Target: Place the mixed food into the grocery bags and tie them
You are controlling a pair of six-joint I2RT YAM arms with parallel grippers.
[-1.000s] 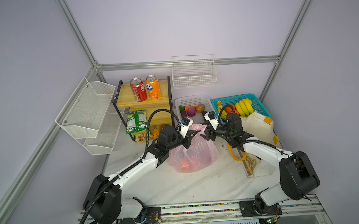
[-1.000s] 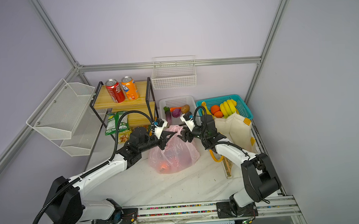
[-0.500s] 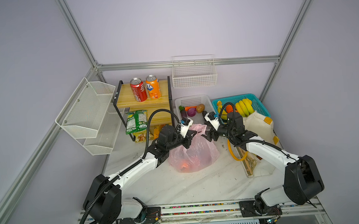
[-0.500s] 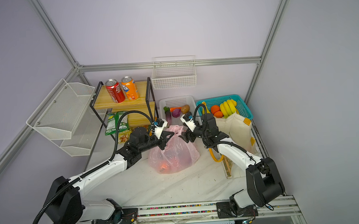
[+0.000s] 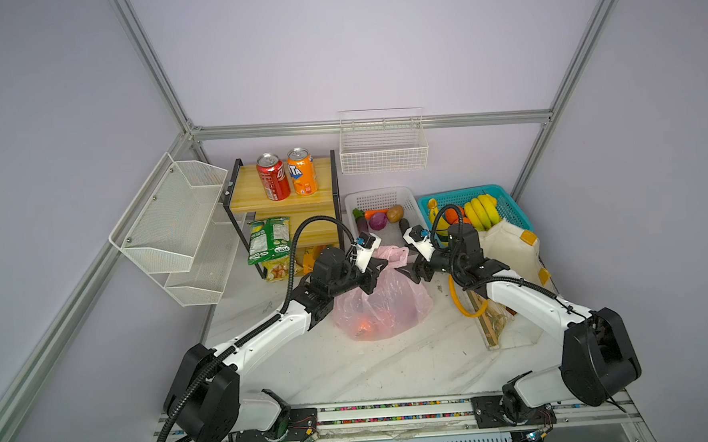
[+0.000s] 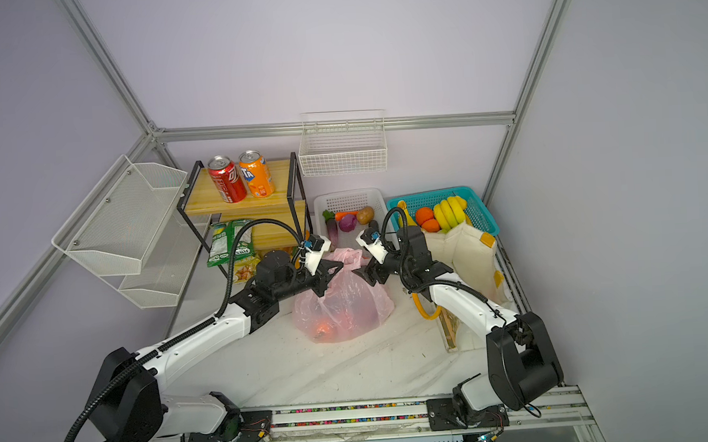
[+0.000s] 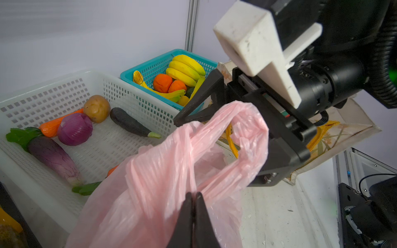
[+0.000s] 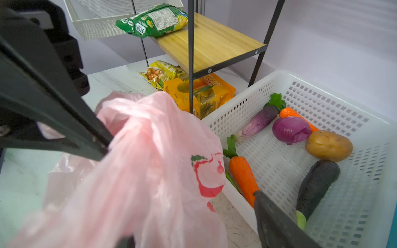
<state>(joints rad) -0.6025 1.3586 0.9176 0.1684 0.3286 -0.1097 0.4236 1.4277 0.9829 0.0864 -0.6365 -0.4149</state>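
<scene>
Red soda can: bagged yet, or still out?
Out: the red soda can stands upright on the wooden shelf, on its top board beside the orange can, apart from the pink bag.

orange soda can [image 5: 301, 171], far left: white letters "TA"
red soda can [image 5: 273, 177]: white script, unreadable
green packet [image 5: 269, 239]: print too small

pink bag [image 5: 390, 307] contents indistinct, cloth tote [image 5: 507, 243] partly hidden
</scene>
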